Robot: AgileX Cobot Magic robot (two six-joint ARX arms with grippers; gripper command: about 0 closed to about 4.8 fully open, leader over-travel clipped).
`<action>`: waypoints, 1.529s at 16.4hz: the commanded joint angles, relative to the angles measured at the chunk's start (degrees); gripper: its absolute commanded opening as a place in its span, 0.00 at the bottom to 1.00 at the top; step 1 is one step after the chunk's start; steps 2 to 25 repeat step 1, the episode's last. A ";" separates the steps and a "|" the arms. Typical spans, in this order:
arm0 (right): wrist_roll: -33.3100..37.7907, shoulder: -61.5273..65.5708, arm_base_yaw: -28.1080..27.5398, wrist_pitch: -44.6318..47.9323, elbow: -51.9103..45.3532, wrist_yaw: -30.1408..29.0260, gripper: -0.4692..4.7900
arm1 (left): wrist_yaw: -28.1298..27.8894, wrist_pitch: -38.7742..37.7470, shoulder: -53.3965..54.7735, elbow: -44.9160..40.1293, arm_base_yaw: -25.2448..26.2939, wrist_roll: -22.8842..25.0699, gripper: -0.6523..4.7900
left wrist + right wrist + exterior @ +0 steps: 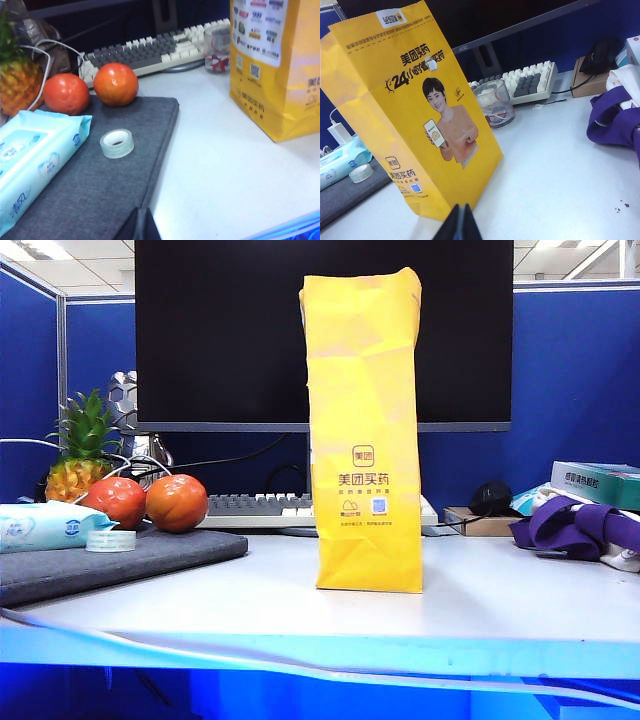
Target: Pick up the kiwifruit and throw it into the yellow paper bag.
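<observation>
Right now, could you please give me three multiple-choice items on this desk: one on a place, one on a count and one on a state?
1. Where does the tape roll lie?
A. on the grey mat
B. on a plate
C. in a bowl

2. How many red-orange round fruits are there?
A. one
B. two
C. four

3. How do the robot's two tools stand?
A. both open
B. both shut and empty
C. one shut on a spoon

Answers:
1 A: the roll rests flat on the mat, beside the wipes pack.
2 B: two sit side by side at the mat's far edge.
3 B: the left tool, over the mat's near edge, and the right tool, near the foot of the bag, each show fingers pressed together with nothing between.
</observation>
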 commanded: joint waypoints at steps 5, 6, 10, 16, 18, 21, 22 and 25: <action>0.24 -0.02 -0.02 0.90 -0.48 0.09 0.11 | 0.02 0.24 0.02 0.22 0.07 0.33 0.16; 0.24 -0.02 -0.02 0.90 -0.48 0.09 0.11 | 0.02 0.24 0.02 0.22 0.07 0.33 0.16; 0.24 -0.02 -0.02 0.90 -0.48 0.09 0.11 | 0.02 0.24 0.02 0.22 0.07 0.33 0.16; 0.24 -0.02 -0.02 0.90 -0.48 0.09 0.11 | 0.02 0.24 0.02 0.22 0.07 0.33 0.16; 0.24 -0.02 -0.02 0.90 -0.48 0.09 0.11 | 0.02 0.24 0.02 0.22 0.07 0.33 0.16; 0.24 -0.02 -0.02 0.90 -0.48 0.09 0.11 | 0.02 0.24 0.02 0.22 0.07 0.33 0.16; 0.24 -0.02 -0.02 0.90 -0.48 0.09 0.11 | 0.02 0.24 0.02 0.22 0.07 0.33 0.16; 0.24 -0.02 -0.02 0.90 -0.48 0.09 0.11 | 0.02 0.24 0.02 0.22 0.07 0.33 0.16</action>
